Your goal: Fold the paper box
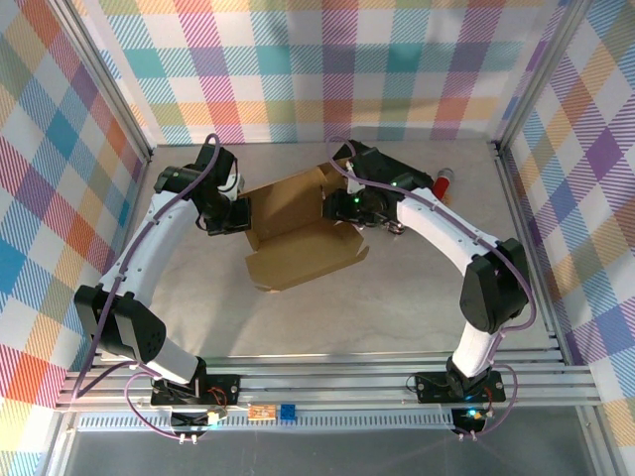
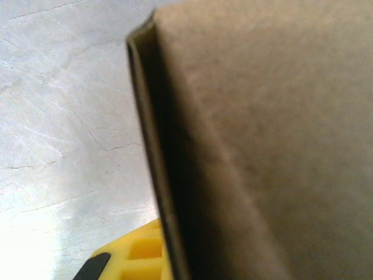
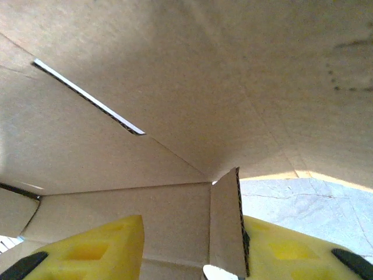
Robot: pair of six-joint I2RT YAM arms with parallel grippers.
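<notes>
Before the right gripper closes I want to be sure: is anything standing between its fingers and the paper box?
Nothing visible does. In the right wrist view a flap of the paper box stands between the open fingers of the right gripper, close beside the finger on the picture's right.

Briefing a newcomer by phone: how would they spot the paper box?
Start at the grey table inside the plaid walls and look at its middle. The paper box is the brown cardboard sheet with raised flaps, unlike the black case behind it.
</notes>
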